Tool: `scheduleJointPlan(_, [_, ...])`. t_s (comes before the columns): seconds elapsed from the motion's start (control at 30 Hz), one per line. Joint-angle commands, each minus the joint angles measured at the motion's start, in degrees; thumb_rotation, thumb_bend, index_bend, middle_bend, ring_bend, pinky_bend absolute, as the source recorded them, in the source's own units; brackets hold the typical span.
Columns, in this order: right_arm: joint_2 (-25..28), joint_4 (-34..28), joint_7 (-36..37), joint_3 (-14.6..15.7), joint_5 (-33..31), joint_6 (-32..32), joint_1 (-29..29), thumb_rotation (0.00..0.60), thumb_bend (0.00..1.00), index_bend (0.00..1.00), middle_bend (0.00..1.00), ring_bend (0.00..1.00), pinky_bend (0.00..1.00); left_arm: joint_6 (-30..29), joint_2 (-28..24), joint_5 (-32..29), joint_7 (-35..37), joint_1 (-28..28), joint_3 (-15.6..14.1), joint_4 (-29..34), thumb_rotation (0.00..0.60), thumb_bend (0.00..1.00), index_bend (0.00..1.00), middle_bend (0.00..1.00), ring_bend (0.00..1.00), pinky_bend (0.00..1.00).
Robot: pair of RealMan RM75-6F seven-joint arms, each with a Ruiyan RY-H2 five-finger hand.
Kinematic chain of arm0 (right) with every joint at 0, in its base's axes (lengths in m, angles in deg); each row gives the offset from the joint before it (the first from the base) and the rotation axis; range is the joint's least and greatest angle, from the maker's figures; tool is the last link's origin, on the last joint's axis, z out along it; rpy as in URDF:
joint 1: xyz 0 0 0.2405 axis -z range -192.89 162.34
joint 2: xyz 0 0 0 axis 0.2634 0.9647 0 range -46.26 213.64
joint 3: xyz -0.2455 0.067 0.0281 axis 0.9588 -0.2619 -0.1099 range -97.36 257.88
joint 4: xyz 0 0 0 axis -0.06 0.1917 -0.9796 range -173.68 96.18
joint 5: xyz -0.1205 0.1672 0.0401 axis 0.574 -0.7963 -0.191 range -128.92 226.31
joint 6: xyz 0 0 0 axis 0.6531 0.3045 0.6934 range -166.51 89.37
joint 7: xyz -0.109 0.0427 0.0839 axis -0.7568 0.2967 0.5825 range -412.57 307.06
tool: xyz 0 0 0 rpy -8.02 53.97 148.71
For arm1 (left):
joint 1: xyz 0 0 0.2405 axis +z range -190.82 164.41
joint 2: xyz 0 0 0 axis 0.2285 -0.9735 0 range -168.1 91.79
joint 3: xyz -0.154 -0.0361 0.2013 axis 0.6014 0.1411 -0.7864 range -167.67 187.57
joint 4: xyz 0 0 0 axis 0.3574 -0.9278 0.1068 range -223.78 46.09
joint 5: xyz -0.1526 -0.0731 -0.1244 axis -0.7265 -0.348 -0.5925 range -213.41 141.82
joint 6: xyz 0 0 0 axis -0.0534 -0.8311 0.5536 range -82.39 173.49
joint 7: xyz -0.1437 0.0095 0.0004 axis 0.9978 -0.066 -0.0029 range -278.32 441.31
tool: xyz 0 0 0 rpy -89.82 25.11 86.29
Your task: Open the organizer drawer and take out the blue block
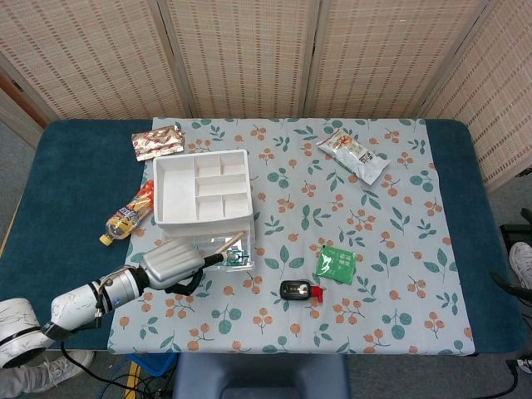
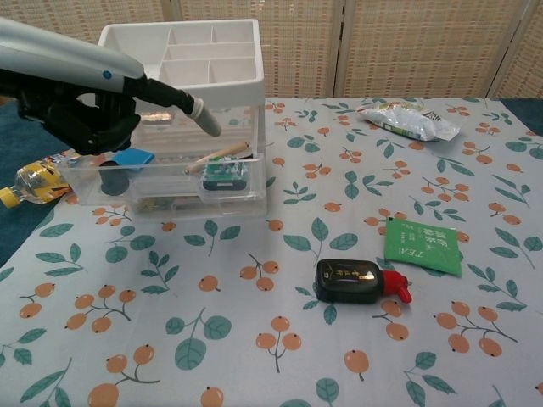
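Observation:
The white organizer (image 1: pixel 204 195) (image 2: pixel 182 59) stands at the table's left, its clear bottom drawer (image 2: pixel 170 202) pulled out toward me. The blue block (image 2: pixel 133 156) lies in the drawer's left part, beside a dark cylinder (image 2: pixel 111 178), a wooden stick (image 2: pixel 218 157) and a green-and-white item (image 2: pixel 222 175). My left hand (image 1: pixel 174 263) (image 2: pixel 89 114) hovers over the drawer's left end, dark fingers curled down just above the block, one finger stretched out to the right. It holds nothing. The head view hides the block under the hand. My right hand's dark fingertips just show at the head view's right edge.
A drink bottle (image 1: pixel 129 214) (image 2: pixel 30 182) lies left of the organizer and a red snack packet (image 1: pixel 157 141) behind it. A green tea packet (image 1: pixel 336 264) (image 2: pixel 422 247) and a small black bottle with a red cap (image 1: pixel 299 290) (image 2: pixel 356 281) lie mid-table. A white snack bag (image 1: pixel 352 155) (image 2: pixel 407 120) lies far right.

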Motion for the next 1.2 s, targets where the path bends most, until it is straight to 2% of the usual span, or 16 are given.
scheduleJointPlan(0.03, [-0.1, 0.1, 0.0, 0.0, 0.1, 0.0, 0.0, 0.600, 0.13, 0.00, 0.13, 0.00, 0.06, 2.8, -0.1, -2.3, -0.5, -2.1, 0.6, 0.5, 0.367, 0.84, 0.09, 0.97, 1.00, 1.00])
scheduleJointPlan(0.27, [-0.1, 0.1, -0.1, 0.2, 0.1, -0.1, 0.1, 0.600, 0.13, 0.00, 0.13, 0.00, 0.06, 8.1, -0.8, -6.7, -3.5, -4.2, 0.5, 0.1, 0.356, 0.84, 0.13, 0.97, 1.00, 1.00])
scheduleJointPlan(0.37, [-0.2, 0.2, -0.1, 0.3, 0.2, -0.1, 0.1, 0.600, 0.13, 0.00, 0.13, 0.00, 0.06, 8.9, -1.6, -8.5, -7.2, -4.1, 0.2, -0.1, 0.320, 0.84, 0.15, 0.97, 1.00, 1.00])
scheduleJointPlan(0.57, [-0.3, 0.3, 0.0, 0.3, 0.3, -0.2, 0.1, 0.600, 0.13, 0.00, 0.13, 0.00, 0.06, 8.2, -2.5, -13.7, -15.9, -2.9, -0.4, 0.4, 0.279, 0.84, 0.19, 0.97, 1.00, 1.00])
scheduleJointPlan(0.83, [-0.5, 0.5, 0.2, 0.3, 0.3, 0.0, 0.0, 0.600, 0.13, 0.00, 0.13, 0.00, 0.06, 7.0, -3.9, -21.9, -28.8, -2.6, -2.1, 2.0, 0.193, 0.84, 0.26, 0.97, 1.00, 1.00])
scheduleJointPlan(1.03, [-0.6, 0.8, 0.4, 0.3, 0.5, 0.1, -0.2, 0.600, 0.13, 0.00, 0.13, 0.00, 0.06, 4.7, -4.8, -28.2, -35.2, -2.6, -3.3, 4.1, 0.191, 0.84, 0.27, 0.97, 1.00, 1.00])
scheduleJointPlan(1.2, [-0.6, 0.8, 0.6, 0.4, 0.3, -0.1, 0.1, 0.600, 0.13, 0.00, 0.13, 0.00, 0.06, 3.1, -6.1, -30.4, -39.1, -2.4, -4.6, 6.0, 0.199, 0.84, 0.28, 0.97, 1.00, 1.00])
